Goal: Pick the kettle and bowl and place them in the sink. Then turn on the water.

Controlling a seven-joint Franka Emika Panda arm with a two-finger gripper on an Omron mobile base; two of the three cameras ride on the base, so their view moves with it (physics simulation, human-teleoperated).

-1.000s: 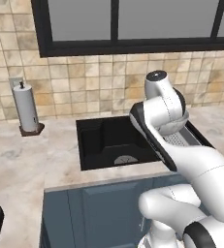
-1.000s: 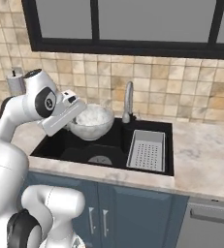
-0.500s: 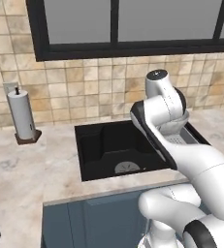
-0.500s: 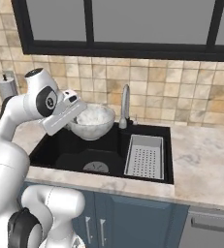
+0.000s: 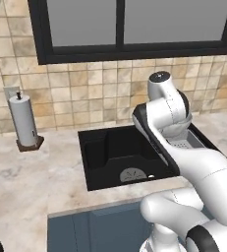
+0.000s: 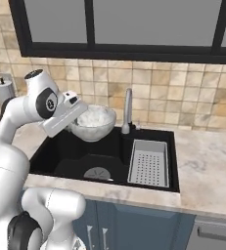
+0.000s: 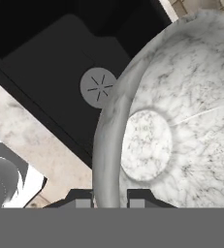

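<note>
My gripper (image 7: 111,196) is shut on the rim of the bowl (image 7: 181,121), a deep whitish-grey bowl with a speckled inside. In the right base view the bowl (image 6: 92,122) hangs tilted above the back left of the sink (image 6: 75,151), with the gripper (image 6: 79,115) on its left edge. The sink (image 5: 105,147) is a black sunken basin with a round grey drain (image 5: 133,174). Below the bowl in the hand view lie the sink floor (image 7: 45,48) and the drain (image 7: 99,87). The kettle and the water are out of view.
A curved silver faucet (image 6: 128,110) stands behind the sink, just right of the bowl. A grey perforated tray (image 6: 148,163) fills the sink's right side. A paper towel holder (image 5: 24,120) stands on the counter at the left. Tiled wall and window lie behind.
The whole picture has shifted a little, so the base has moved. The bowl stays in my gripper, in the same place relative to the arm.
</note>
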